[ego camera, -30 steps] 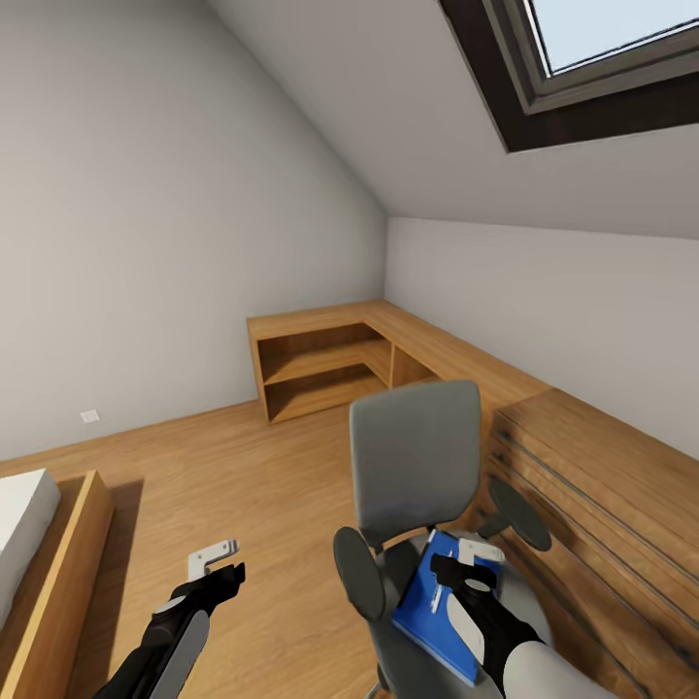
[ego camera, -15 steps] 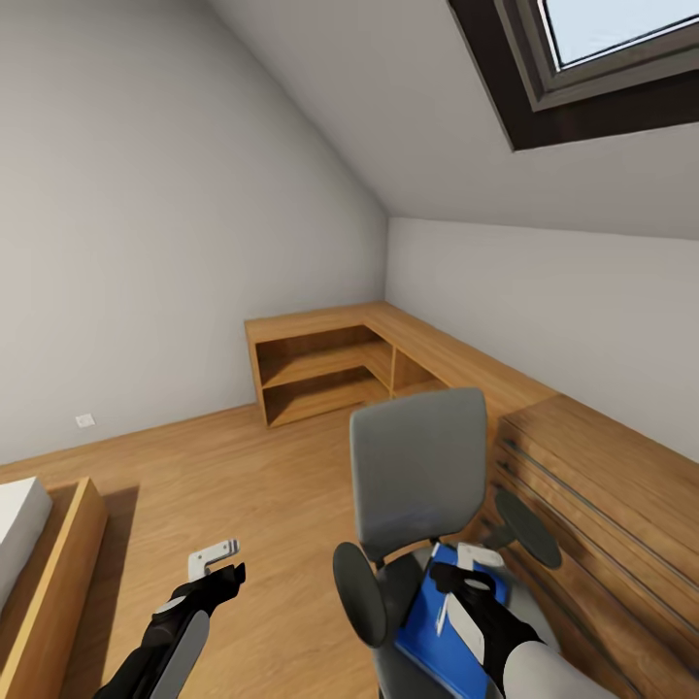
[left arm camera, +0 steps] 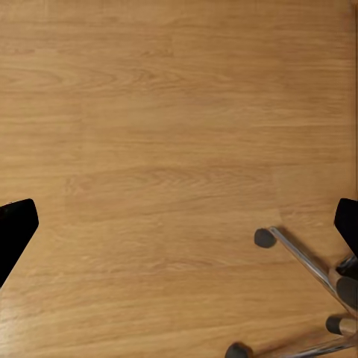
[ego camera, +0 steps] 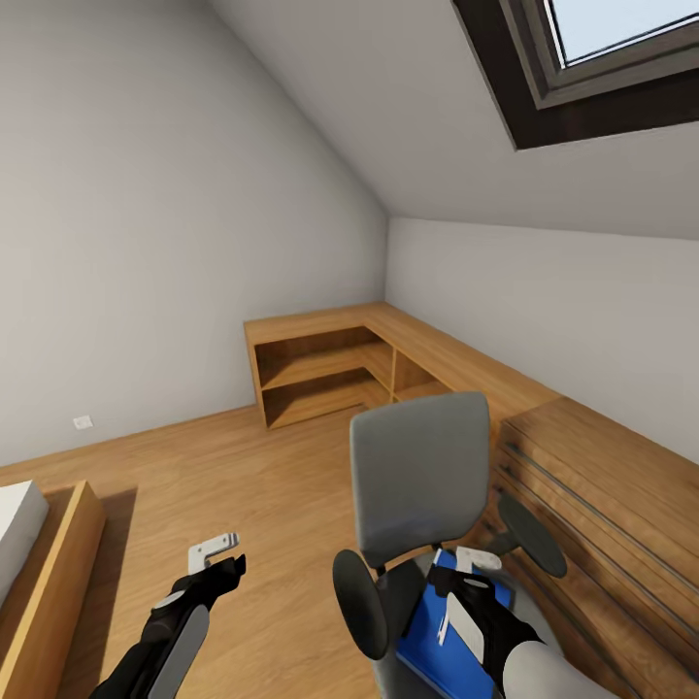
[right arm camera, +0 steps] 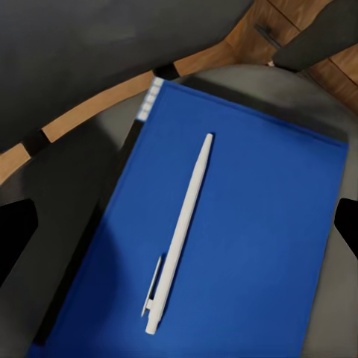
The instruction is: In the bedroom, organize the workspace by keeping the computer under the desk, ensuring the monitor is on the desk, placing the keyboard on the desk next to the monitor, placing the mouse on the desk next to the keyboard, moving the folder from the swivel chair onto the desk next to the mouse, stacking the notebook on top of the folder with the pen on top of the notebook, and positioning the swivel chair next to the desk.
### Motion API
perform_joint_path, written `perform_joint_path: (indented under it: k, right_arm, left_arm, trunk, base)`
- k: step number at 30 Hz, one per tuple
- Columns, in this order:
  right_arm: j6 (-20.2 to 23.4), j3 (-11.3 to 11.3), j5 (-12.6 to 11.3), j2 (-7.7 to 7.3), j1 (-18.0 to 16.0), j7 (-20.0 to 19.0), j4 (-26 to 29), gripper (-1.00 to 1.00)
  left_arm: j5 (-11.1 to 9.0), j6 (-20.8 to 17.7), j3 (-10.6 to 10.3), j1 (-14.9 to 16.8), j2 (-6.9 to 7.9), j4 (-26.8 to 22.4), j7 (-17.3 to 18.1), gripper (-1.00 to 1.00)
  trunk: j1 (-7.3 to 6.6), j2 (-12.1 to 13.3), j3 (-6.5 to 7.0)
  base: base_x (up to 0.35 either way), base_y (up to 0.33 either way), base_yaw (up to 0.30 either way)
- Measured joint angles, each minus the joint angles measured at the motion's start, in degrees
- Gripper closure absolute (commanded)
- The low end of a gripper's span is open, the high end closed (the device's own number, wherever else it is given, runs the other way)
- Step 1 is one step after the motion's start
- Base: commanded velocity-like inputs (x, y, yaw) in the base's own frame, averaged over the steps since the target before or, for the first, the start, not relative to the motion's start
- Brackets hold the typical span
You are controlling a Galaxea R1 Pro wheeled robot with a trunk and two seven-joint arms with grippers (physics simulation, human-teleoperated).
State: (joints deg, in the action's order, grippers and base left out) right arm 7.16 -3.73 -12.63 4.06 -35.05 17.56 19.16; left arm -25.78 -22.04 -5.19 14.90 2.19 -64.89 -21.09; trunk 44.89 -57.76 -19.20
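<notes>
The grey swivel chair (ego camera: pixel 417 476) stands low in the head view, its back toward the corner shelving. A blue notebook (right arm camera: pixel 253 224) lies flat on its seat, with a white pen (right arm camera: pixel 179 235) on the cover. A dark layer shows under the notebook's edge; I cannot tell if it is the folder. My right gripper (ego camera: pixel 464 573) hovers just above the notebook, open, its black fingertips (right arm camera: pixel 13 231) spread wide either side of the pen. Left of the chair, my left gripper (ego camera: pixel 225 560) hangs open over bare floor, fingertips (left arm camera: pixel 15 224) far apart.
The chair's chrome legs and castors (left arm camera: pixel 298 261) show on the wooden floor. A wooden drawer unit (ego camera: pixel 602 485) stands close on the chair's right. Low corner shelving (ego camera: pixel 320 364) runs along the far walls. A bed frame (ego camera: pixel 49 553) sits at the left.
The whole picture has shifted slightly, so the camera moved. The chair and notebook sit a little lower in the picture, and the chair's armrests have turned slightly. Both grippers stay open.
</notes>
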Motion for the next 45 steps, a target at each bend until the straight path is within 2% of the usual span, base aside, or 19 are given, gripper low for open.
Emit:
perform_joint_path:
  k: [2, 35, 45]
  right_arm:
    - [0.2, 0.0, 0.0, 0.0, 0.0, 0.0, 0.0, -1.0]
    - [1.6, 0.0, -0.1, 0.01, 0.0, -0.1, 0.0, -1.0]
    - [4.5, 0.1, -0.2, -0.01, 0.0, -0.2, 0.0, -1.0]
  left_arm:
    - [0.0, 0.0, 0.0, 0.0, -0.01, -0.2, -0.1, -1.0]
    - [0.0, 0.0, 0.0, 0.0, -0.33, -0.5, -0.3, -1.0]
    - [0.0, 0.0, 0.0, 0.0, -0.33, -0.5, -0.2, -1.0]
  trunk:
    - [0.0, 0.0, 0.0]
    - [7.25, -13.2, -5.93]
    - [9.44, -17.2, -7.72]
  base:
    - [0.004, 0.0, 0.0]
    - [0.0, 0.0, 0.0]
    - [0.0, 0.0, 0.0]
